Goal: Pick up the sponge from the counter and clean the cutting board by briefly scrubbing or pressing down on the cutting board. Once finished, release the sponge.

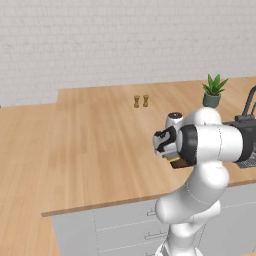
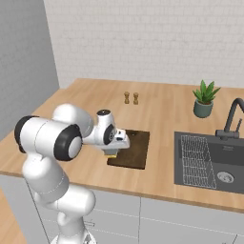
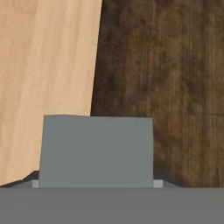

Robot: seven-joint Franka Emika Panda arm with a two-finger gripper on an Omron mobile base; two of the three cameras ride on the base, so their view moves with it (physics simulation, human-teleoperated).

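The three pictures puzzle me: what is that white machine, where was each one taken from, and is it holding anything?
It is a white robot arm on a drivable base in a rendered kitchen. Two pictures come from cameras behind it, left and right; the third looks along its pincer. On the light-wood counter lie a dark brown cutting board, two small shakers and a potted plant, with a sink alongside. The pincer holds the sponge, grey-green over yellow, at the board's left edge.
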